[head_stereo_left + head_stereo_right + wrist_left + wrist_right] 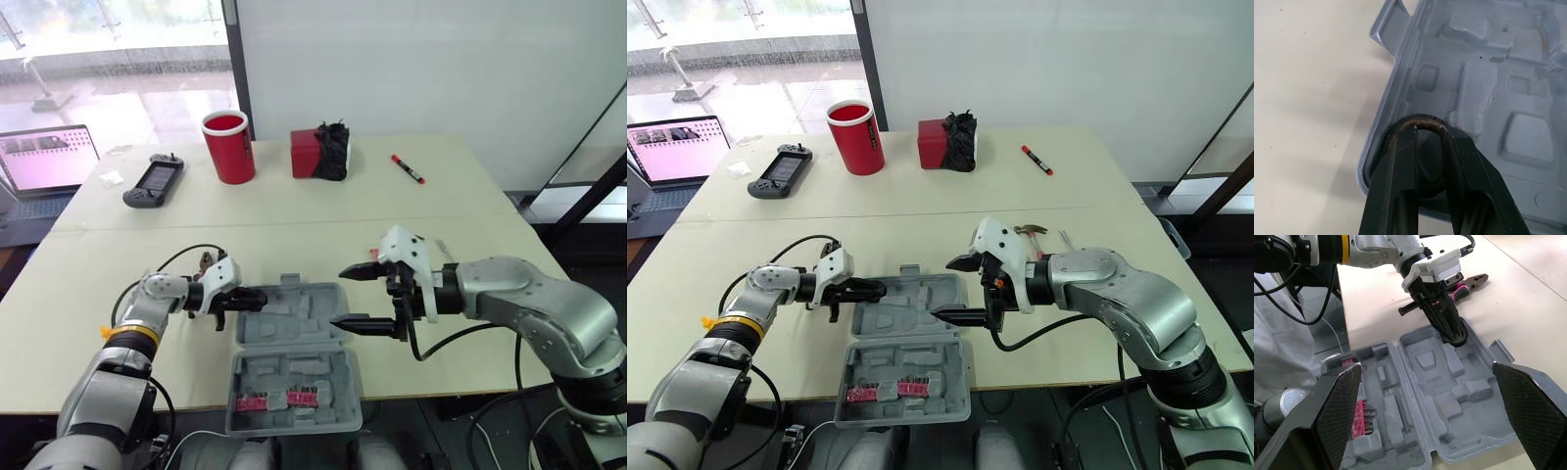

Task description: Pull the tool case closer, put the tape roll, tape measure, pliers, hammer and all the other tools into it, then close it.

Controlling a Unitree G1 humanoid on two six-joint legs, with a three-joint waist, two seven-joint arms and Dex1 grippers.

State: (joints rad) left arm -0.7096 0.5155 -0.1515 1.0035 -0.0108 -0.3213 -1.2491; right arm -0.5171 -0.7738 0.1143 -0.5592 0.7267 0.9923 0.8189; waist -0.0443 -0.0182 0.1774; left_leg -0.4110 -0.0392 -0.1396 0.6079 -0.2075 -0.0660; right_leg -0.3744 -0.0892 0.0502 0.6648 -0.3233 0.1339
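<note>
Legible markings: none. You will find no text, brand or number that can be read on the tool case (290, 333), red cup (228, 147), red box (305, 154) or marker (408, 168). The laptop screen (49, 157), beyond the worktop's far left corner, shows content too small to read.

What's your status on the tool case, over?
Left gripper at tape roll, tool case corner. Right gripper open, beside case. Pliers on table. Nothing blocking.

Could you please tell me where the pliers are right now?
The pliers lie on the table on the robot's left, just beyond the left end effector, off the open case's far left corner.
</note>
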